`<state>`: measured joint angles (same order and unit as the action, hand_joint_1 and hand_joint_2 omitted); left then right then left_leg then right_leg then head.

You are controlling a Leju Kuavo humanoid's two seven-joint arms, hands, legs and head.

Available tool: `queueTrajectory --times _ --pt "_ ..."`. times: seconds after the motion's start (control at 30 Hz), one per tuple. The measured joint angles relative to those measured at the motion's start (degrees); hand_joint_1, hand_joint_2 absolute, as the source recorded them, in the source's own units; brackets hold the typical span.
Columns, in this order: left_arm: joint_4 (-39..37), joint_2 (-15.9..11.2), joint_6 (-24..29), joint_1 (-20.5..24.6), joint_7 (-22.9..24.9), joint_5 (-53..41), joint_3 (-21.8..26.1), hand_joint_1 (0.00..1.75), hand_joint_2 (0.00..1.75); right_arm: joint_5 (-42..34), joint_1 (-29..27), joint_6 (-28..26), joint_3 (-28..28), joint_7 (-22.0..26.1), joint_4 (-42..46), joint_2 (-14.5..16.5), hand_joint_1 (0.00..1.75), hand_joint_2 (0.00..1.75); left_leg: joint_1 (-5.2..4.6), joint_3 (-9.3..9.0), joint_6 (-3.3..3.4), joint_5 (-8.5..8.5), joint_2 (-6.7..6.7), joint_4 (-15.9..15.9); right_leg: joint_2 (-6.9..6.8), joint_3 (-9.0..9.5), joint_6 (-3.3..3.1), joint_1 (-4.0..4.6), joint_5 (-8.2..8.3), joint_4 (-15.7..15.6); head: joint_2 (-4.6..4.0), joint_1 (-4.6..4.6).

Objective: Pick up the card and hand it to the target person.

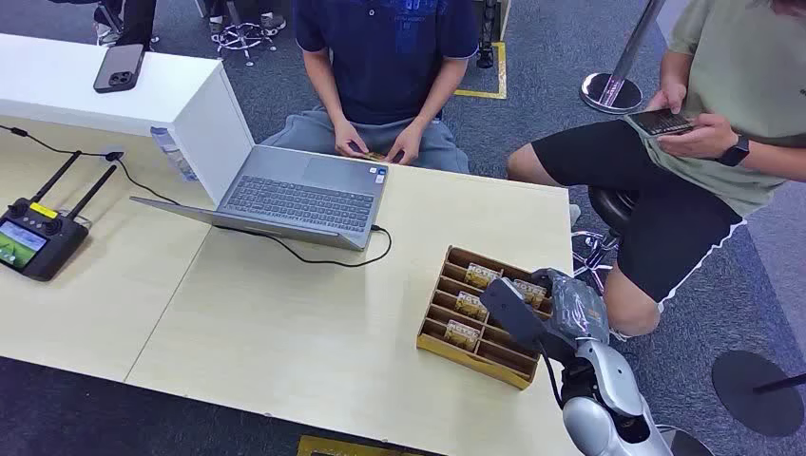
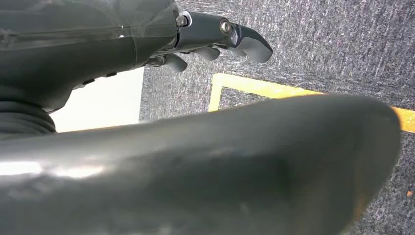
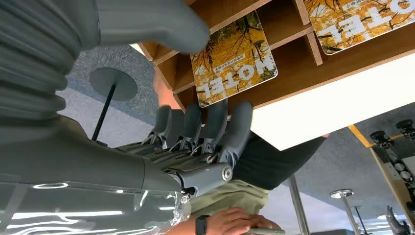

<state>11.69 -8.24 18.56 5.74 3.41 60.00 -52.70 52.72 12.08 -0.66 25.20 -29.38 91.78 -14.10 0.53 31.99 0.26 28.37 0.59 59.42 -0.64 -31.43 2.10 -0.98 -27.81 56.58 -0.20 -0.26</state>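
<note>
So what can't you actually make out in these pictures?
- Head view: the right hand covers part of the wooden card box, hiding some slots.
- Right wrist view: the fingers lie just under a hotel card; whether they touch it is unclear. The small print on it is too fine to read.
- Left wrist view: the robot's own dark body blocks most of the floor below the left hand.
- Head view: the remote controller screen is too small to read.
</note>
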Motion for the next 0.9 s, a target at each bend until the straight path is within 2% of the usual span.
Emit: queueTrajectory --times 0.43,0.63,0.9 --pt "0.0 0.0 0.0 0.0 0.0 0.0 0.0 0.00 0.00 0.0 0.0 0.1 0.0 0.1 0.0 0.0 1.02 1.75 0.00 0.00 0.00 0.00 0.00 0.0 0.00 0.00 0.00 0.00 0.00 0.0 0.00 0.00" --pt "0.0 0.0 0.0 0.0 0.0 0.0 0.0 0.00 0.00 0.0 0.0 0.1 0.0 0.1 0.0 0.0 1.28 1.75 0.00 0.00 0.00 0.00 0.00 0.0 0.00 0.00 0.00 0.00 0.00 0.0 0.00 0.00" --pt "0.0 0.0 0.0 0.0 0.0 0.0 0.0 0.00 0.00 0.0 0.0 0.1 0.0 0.1 0.0 0.0 1.29 1.75 0.00 0.00 0.00 0.00 0.00 0.0 0.00 0.00 0.00 0.00 0.00 0.0 0.00 0.00"
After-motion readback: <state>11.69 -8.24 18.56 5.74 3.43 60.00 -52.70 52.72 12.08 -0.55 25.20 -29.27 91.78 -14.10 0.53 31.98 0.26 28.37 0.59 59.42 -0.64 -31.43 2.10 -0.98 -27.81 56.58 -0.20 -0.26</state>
